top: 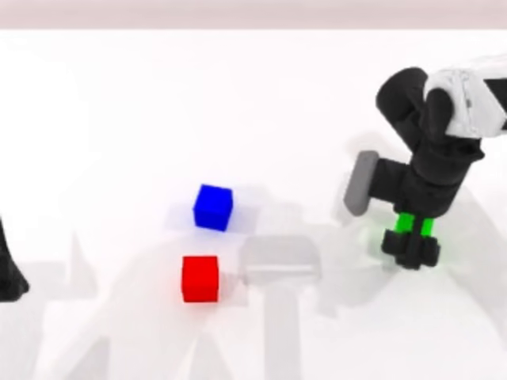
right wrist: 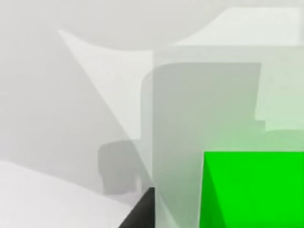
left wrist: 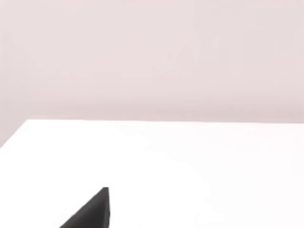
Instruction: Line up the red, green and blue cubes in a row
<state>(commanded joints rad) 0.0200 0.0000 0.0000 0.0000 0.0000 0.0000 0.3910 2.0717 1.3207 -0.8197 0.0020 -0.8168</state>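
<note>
The green cube sits at the table's right, between the black fingers of my right gripper, which reaches down over it. In the right wrist view the green cube fills the corner, and one black fingertip stands a small gap away from its side, so the jaws are open around it. The blue cube lies near the middle of the table. The red cube lies just in front of it, closer to the near edge. My left arm is parked at the left edge; one fingertip shows over bare table.
The white table ends at a pale wall along the far side. Grey shadows of the arms fall between the red cube and the right gripper.
</note>
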